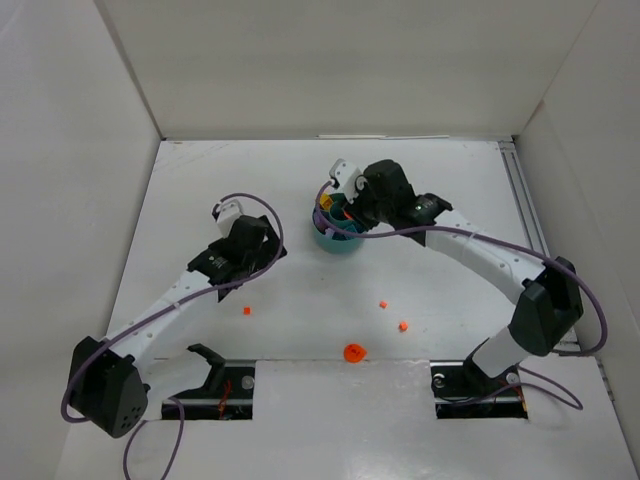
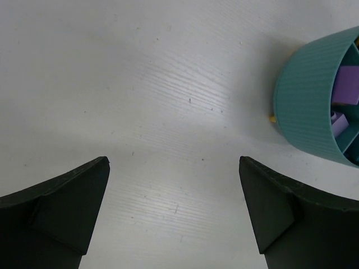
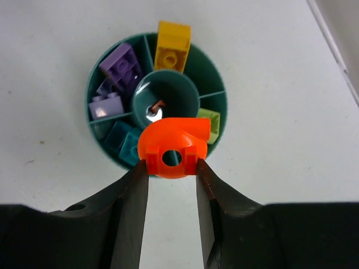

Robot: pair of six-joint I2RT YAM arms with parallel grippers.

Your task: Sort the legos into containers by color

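Note:
The teal dish [image 3: 221, 101] [image 1: 335, 240] has a centre cup ringed by containers holding legos: a yellow brick [image 3: 172, 46], purple bricks [image 3: 118, 64], turquoise ones [image 3: 126, 140] and a lime green one [image 3: 208, 120]. My right gripper [image 3: 171, 165] [image 1: 345, 212] hangs over the dish's right side, shut on a rounded orange piece [image 3: 174, 145] with a hole in it. My left gripper [image 2: 174, 162] [image 1: 250, 240] stands wide open over bare table left of the dish [image 2: 308, 95], with nothing between its fingers.
Loose orange pieces lie on the table near the front: a tiny one [image 1: 247, 311] by the left arm, two tiny ones [image 1: 383, 304] [image 1: 403, 326], and a larger round one [image 1: 354, 352]. White walls enclose the table on three sides.

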